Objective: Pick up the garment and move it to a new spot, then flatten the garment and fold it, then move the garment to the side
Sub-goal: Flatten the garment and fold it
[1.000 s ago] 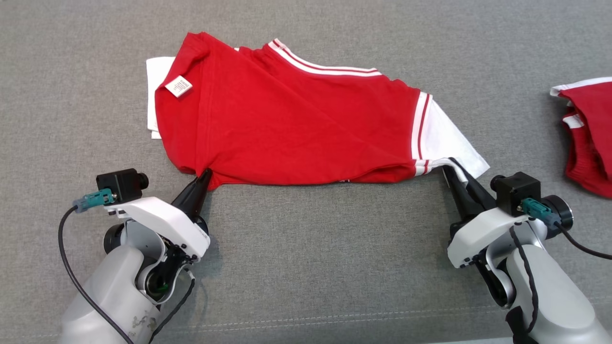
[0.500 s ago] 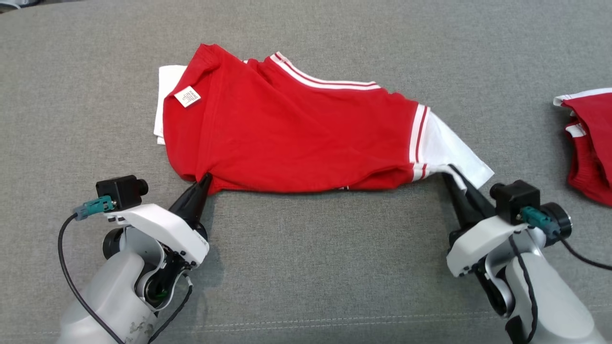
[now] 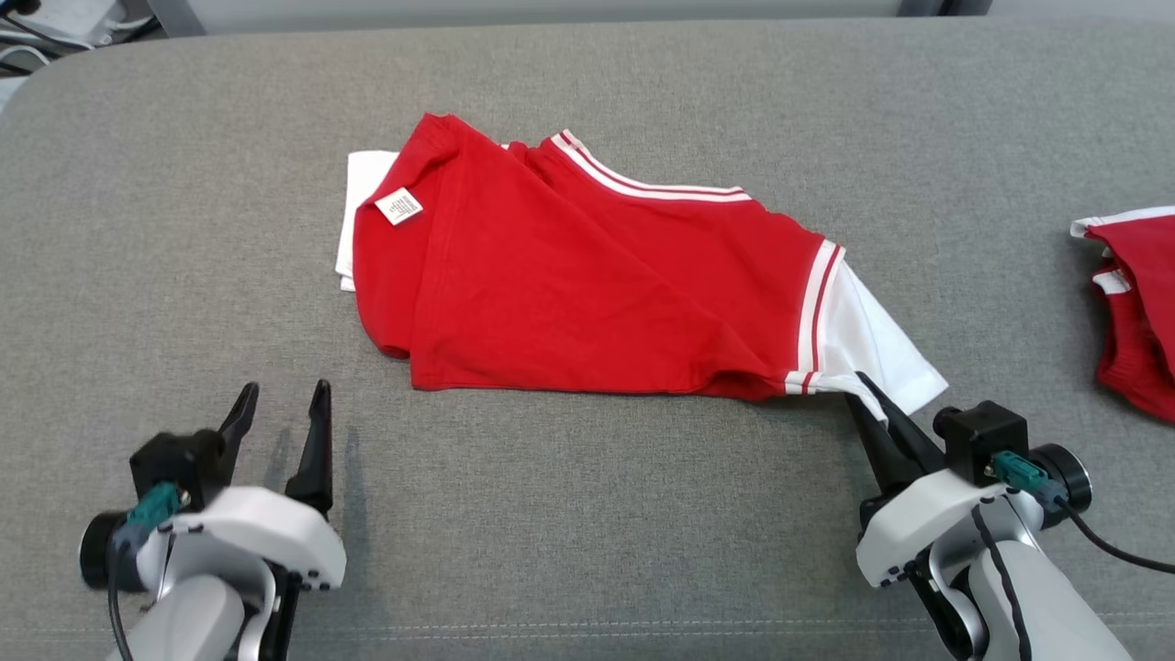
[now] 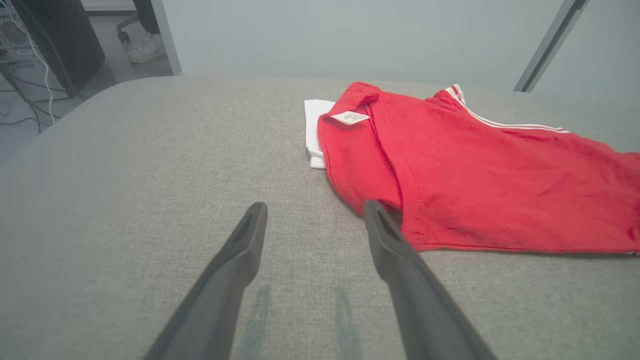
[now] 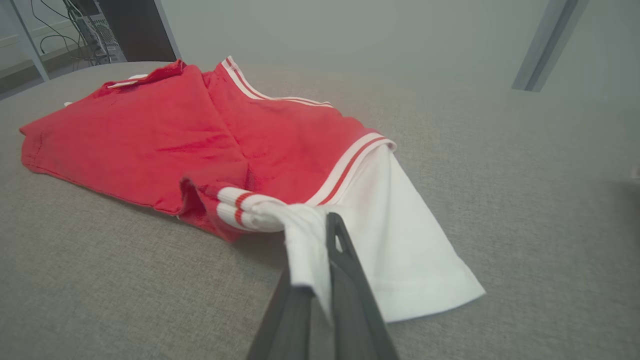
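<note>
The left jaws stand wide open and hold nothing: both dark fingers (image 3: 318, 431) (image 4: 240, 255) hang over bare grey bench (image 3: 587, 514) (image 4: 125, 175), near the garment's near left corner but apart from it. In the left wrist view one fingertip lines up with the red hem, and whether it brushes the cloth cannot be told from there; the head view shows a clear gap.

The right jaws are closed tight on a bunch of white sleeve (image 3: 872, 344) (image 5: 400, 235) at the garment's near right corner. The fingers (image 3: 883, 436) (image 5: 345, 270) pinch the cloth, which drapes over one of them and hides its tip.

The garment (image 3: 597, 294) (image 4: 475, 190) (image 5: 150, 135), a red shirt with white sleeves and striped trim, lies spread and creased in the middle of the bench, a white label (image 3: 399, 206) (image 4: 350, 118) showing near its far left end. The other sleeve (image 3: 363, 197) (image 4: 315, 130) is mostly tucked under the red cloth, only a white edge sticking out. The left wrist view cuts the shirt off at its right edge.

A second red garment (image 3: 1134, 303) lies at the right side of the bench, cut off by the edge of the head view, so its shape is hard to make out
</note>
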